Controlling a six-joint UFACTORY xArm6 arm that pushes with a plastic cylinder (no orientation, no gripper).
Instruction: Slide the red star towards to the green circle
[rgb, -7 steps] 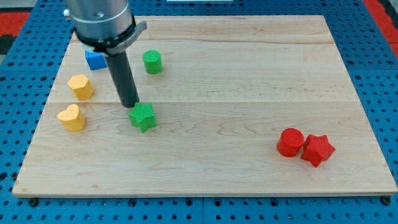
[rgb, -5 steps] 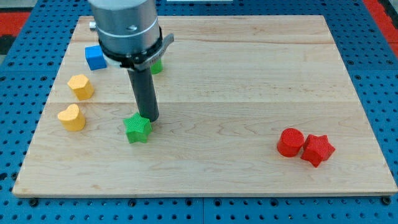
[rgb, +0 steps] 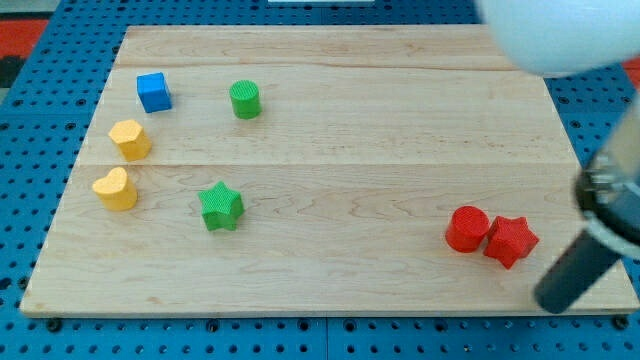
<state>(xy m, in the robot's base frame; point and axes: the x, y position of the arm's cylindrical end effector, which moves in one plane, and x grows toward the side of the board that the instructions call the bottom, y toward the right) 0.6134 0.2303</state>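
Moving at the board's lower right edge, my tip is just right of and below the red star, apart from it; the rod is bare, holding nothing. The red star touches a red cylinder on its left. The green circle stands well apart, toward the view's top left on the wooden board. No writing is readable.

We are seeing my tip moving at the lower right of the frame just below-right of the red star, which is touching the red cylinder, while the green circle, green star, blue cube and two yellow blocks are lying well apart at the left of the wooden board.
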